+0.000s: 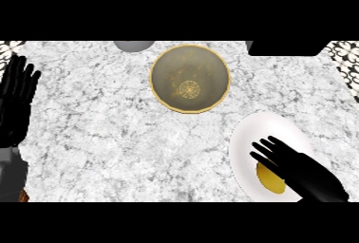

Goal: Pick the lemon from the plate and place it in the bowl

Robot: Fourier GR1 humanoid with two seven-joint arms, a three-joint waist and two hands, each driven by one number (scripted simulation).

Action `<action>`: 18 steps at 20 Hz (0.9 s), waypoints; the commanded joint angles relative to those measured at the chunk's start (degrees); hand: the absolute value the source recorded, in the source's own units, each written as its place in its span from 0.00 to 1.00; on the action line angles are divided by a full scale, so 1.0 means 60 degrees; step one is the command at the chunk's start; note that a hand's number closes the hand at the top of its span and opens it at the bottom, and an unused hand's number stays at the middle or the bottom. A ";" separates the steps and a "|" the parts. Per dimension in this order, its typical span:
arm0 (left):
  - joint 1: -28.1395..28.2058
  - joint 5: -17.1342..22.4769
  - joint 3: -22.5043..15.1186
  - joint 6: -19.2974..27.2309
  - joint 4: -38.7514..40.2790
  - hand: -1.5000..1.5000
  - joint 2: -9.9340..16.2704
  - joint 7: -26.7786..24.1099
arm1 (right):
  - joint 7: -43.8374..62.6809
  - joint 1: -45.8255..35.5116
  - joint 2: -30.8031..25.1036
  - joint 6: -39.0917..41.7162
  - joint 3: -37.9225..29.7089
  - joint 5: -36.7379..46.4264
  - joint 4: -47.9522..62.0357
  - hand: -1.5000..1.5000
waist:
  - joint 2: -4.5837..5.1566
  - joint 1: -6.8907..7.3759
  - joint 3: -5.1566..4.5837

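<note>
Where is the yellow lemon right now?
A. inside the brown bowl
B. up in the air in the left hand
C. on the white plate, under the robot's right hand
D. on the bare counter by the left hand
C: the lemon lies on the white plate, partly hidden by the right hand stretched over it; the bowl holds nothing, and the left hand rests open at the view's left edge.

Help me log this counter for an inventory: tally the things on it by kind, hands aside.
Bowl: 1, brown with a gold rim
Plate: 1, white
Lemon: 1, on the plate, partly under the right hand
Grey round object: 1, cut off at the far edge
Total: 4
</note>
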 commanded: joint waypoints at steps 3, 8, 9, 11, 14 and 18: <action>-0.0053 -0.0012 0.0051 -0.0082 -0.0097 0.50 -0.0157 0.0124 | -0.0352 -0.0495 0.0320 -0.0840 0.0033 0.0389 0.1112 1.00 | 0.0059 -0.0003 0.0114; -0.0516 -0.0296 0.0024 0.0201 0.0065 0.50 -0.0133 0.0489 | -0.1029 -0.0587 0.0407 -0.1081 -0.0146 -0.0123 0.0808 1.00 | 0.0057 -0.0024 0.0114; -0.0629 0.0065 0.0524 -0.0328 0.0594 0.50 0.0293 0.0151 | -0.0838 -0.0372 0.0532 -0.1088 -0.0066 -0.0015 0.0464 1.00 | 0.0058 -0.0043 0.0111; 0.0061 0.0123 0.0481 -0.0486 -0.0113 0.50 0.0260 0.0274 | -0.0859 -0.0060 0.0671 -0.1653 0.0080 0.0316 0.0566 1.00 | 0.0047 -0.0007 0.0113; -0.0261 -0.0181 0.0140 -0.0097 0.0056 0.50 -0.0216 0.0311 | -0.0959 -0.0418 0.0644 -0.1052 -0.0186 -0.0076 0.0103 1.00 | 0.0048 -0.0033 0.0111; -0.0394 -0.0241 -0.0038 -0.0295 0.0210 0.50 -0.0163 -0.0017 | -0.0089 -0.2677 -0.0903 0.0683 -0.3236 -0.1102 0.3643 1.00 | 0.0264 0.0420 0.0128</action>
